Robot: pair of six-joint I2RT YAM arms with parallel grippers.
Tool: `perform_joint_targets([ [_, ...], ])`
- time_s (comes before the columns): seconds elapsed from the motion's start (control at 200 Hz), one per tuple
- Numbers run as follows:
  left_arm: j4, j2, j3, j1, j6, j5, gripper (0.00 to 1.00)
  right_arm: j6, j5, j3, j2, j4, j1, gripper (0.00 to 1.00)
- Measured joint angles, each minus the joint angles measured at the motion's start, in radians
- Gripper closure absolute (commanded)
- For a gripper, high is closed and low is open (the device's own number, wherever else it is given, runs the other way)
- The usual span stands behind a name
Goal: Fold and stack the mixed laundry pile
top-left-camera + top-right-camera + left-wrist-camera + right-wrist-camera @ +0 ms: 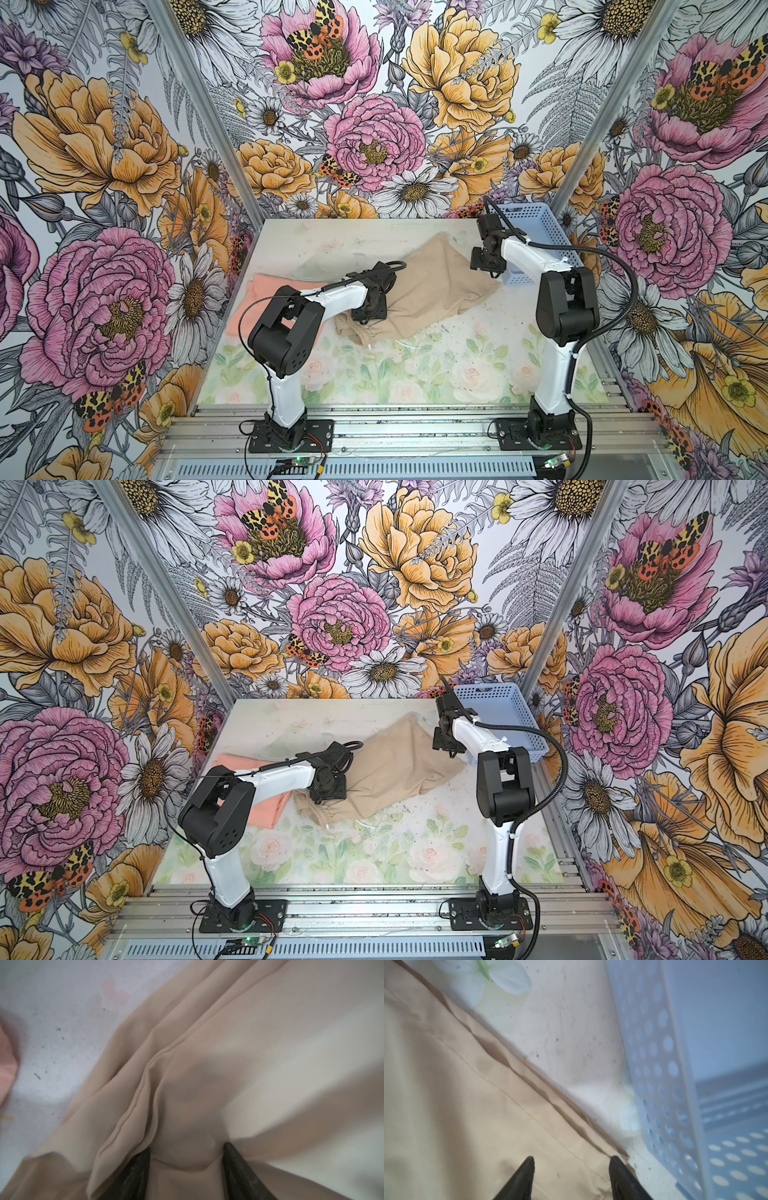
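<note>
The beige-tan garment (432, 286) (395, 766) lies spread across the middle of the table, its gathered waistband (348, 329) toward the front. My left gripper (370, 311) (328, 789) presses down on the waistband end. In the left wrist view the left gripper (187, 1149) has its jaws apart, with a hump of beige cloth (187, 1105) bulging between them. The peach-pink T-shirt (266, 286) (266, 808) lies at the left, partly under the left arm. My right gripper (484, 266) (572, 1159) hangs open over the garment's hemmed right edge (529, 1109), beside the basket.
A light blue perforated basket (536, 232) (498, 712) (654, 1064) stands at the back right corner, close behind the right gripper. Floral walls enclose the table (374, 374) on three sides. A sliver of pink shirt (6, 1064) shows at the left wrist view's border.
</note>
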Motion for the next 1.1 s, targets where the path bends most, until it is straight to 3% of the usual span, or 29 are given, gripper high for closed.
perform_joint_targets([
  [0.22, 0.018, 0.018, 0.020, 0.019, 0.069, -0.019, 0.43, -0.029, -0.042, 0.049, 0.093, 0.016, 0.004, 0.42],
  [0.495, 0.049, 0.023, 0.020, 0.062, 0.158, -0.023, 0.45, -0.035, -0.049, -0.083, 0.074, 0.043, 0.006, 0.46],
  [0.711, 0.060, 0.032, 0.031, 0.082, 0.208, -0.024, 0.46, -0.060, -0.080, -0.097, 0.056, 0.047, -0.008, 0.46],
  [0.951, 0.059, 0.058, 0.066, 0.099, 0.246, -0.027, 0.46, -0.116, -0.137, 0.037, 0.095, 0.056, -0.013, 0.46],
  [1.096, 0.058, 0.072, 0.087, 0.106, 0.258, -0.027, 0.47, -0.134, -0.158, 0.104, 0.162, 0.073, -0.013, 0.52],
])
